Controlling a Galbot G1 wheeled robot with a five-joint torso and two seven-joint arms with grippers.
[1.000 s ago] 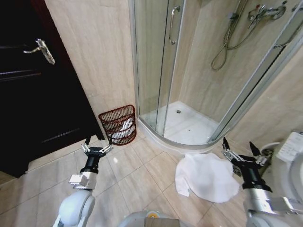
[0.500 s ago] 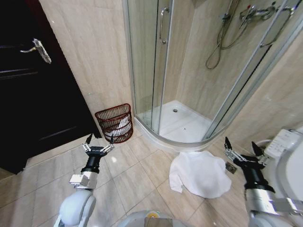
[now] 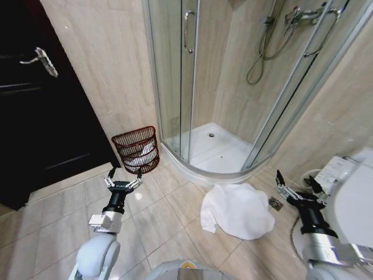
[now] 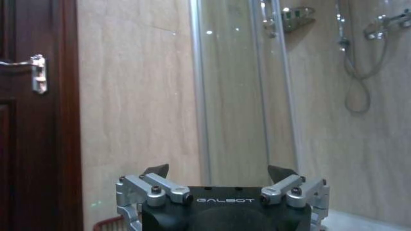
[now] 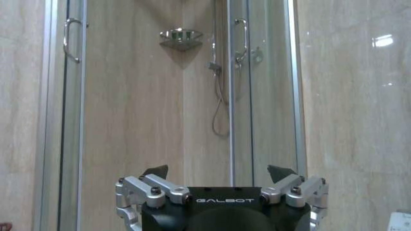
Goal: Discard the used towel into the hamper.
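dark door point(image 3: 35, 111) at far left, closed, lever handle in place. beside it a tiled wall, and at the foot of that wall the hamper point(image 3: 136, 150), upright on the floor tiles, with pale cloth visible through its openwork. the hamper stands just beside the glass shower enclosure point(image 3: 192, 87).

left gripper point(image 3: 122, 184) held high over the floor, in front of the hamper and near it; fingers spread apart, nothing between them. the left wrist view confirms the spread fingertips point(image 4: 156, 170) with only wall and glass beyond.

toward the middle-right, the used towel point(image 3: 238, 210) lies crumpled flat on the floor tiles, just outside the shower threshold, well apart from the hamper and not in contact with either gripper.

right gripper point(image 3: 297, 188) held above the floor just to the right of the towel, near a floor drain point(image 3: 275, 203); jaws parted, empty. a toilet point(image 3: 349, 204) sits at the far right edge.

assessment: the task stands at the approach stage; the pick-up is not yet made. the next move calls for lowering the right gripper onto a raised fold of the towel and closing on enough cloth to lift it clear, then carrying it across to the hamper's open top.
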